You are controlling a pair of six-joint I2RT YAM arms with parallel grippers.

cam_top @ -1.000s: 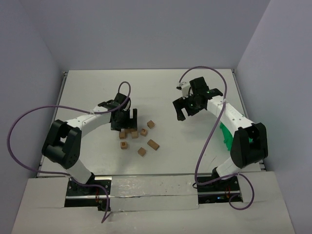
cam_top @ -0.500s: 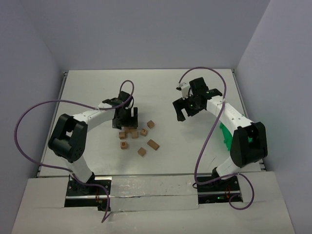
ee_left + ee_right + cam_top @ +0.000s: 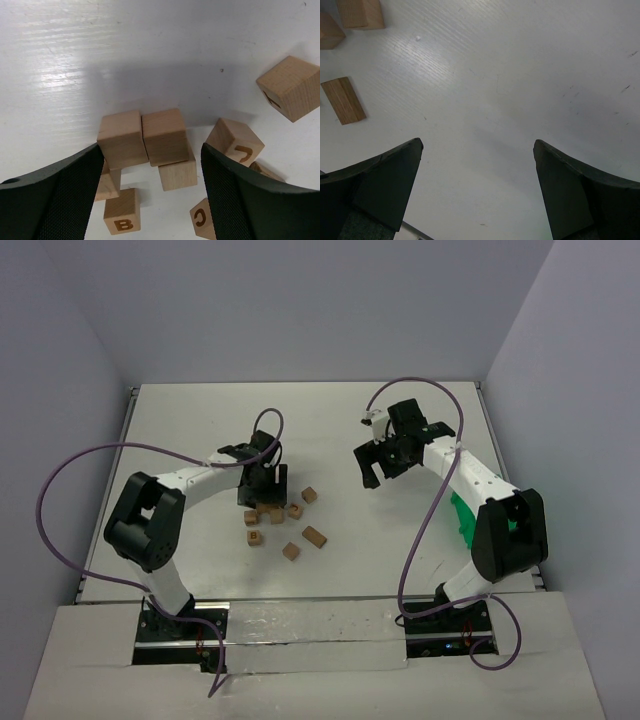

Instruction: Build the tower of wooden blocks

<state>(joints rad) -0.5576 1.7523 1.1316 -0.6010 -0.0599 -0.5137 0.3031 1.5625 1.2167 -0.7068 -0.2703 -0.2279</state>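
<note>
The left tool (image 3: 151,155) is spread around two small light-brown wooden blocks (image 3: 162,135) mid-frame, probably ready to pinch; the right tool (image 3: 478,145) hangs spread.

We note L arm (image 3: 190,478) swung inward: elbow shifted right, twd desk (image 3: 200,420) centre. L fingers (image 3: 70,195) slid right, now sit over wood blocks (image 3: 272,512), covering more of cluster than 1 s ago.

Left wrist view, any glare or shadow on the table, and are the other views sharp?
Left wrist view: streaky glare on the table at upper left, soft shadow just beyond the wood blocks. Right wrist view: faint sheen, otherwise even. Top external view: sharp, evenly lit, blocks small.
</note>
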